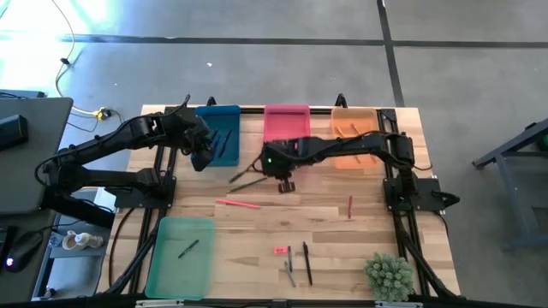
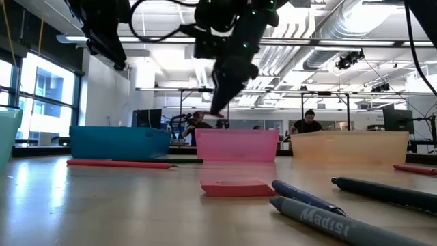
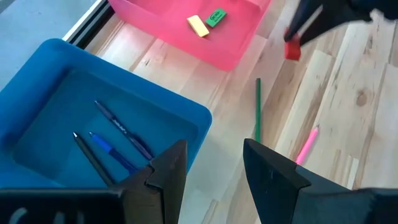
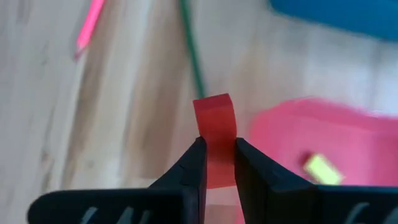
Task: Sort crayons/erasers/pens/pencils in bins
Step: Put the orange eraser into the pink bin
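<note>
A pale wooden worktop (image 1: 257, 227) in a large open workshop carries four shallow bins, three along the far edge and a light green bin (image 1: 180, 257) at the near left. The right end effector (image 4: 219, 163) is clenched on a small red eraser (image 4: 214, 121), held in the air just short of the pink bin (image 1: 286, 122), where a yellow eraser (image 3: 198, 25) and a green eraser (image 3: 216, 16) already lie; that placing suggests the red block is bound for the same bin. The left end effector (image 3: 214, 165) hangs released, holding nothing, over the near edge of the blue bin (image 3: 43, 81), which holds pens (image 3: 118, 134). A green pencil (image 3: 257, 106) and a pink pencil (image 3: 308, 143) lie unsorted on the wood nearby.
</note>
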### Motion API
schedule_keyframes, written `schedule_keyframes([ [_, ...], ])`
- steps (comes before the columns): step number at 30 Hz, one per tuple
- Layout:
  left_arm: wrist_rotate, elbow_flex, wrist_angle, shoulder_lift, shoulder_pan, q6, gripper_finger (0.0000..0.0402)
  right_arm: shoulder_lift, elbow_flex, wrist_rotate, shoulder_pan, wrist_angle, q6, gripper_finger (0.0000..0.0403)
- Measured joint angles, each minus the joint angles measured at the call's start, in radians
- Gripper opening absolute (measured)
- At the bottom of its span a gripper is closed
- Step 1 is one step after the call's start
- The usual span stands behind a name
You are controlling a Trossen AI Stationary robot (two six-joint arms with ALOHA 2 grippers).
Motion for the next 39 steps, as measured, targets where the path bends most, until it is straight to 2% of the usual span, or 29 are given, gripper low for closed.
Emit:
schedule_keyframes([
  [8, 0.000, 0.000, 0.000, 0.003, 0.000, -0.024, 0.0145, 0.000, 0.130, 0.000, -0.117, -0.106, -0.037, 0.0046],
  [15, 0.000, 0.000, 0.004, 0.003, 0.000, -0.026, 0.0145, 0.000, 0.182, -0.002, -0.233, -0.206, -0.027, 0.0046],
  [25, 0.000, 0.000, 0.105, 0.008, -0.001, -0.030, 0.0145, 0.035, 0.180, -0.106, -0.354, -0.239, 0.030, 0.0046],
  [28, -0.004, 0.000, 0.150, 0.018, -0.001, -0.050, 0.0147, 0.074, 0.180, -0.179, -0.374, -0.226, 0.061, 0.0046],
  [30, -0.006, 0.000, 0.167, 0.030, 0.000, -0.084, 0.0153, 0.105, 0.179, -0.211, -0.383, -0.226, 0.068, 0.0046],
  [39, -0.008, 0.000, 0.193, 0.101, -0.007, -0.185, 0.0207, 0.177, 0.179, -0.215, -0.388, -0.222, 0.055, 0.0046],
])
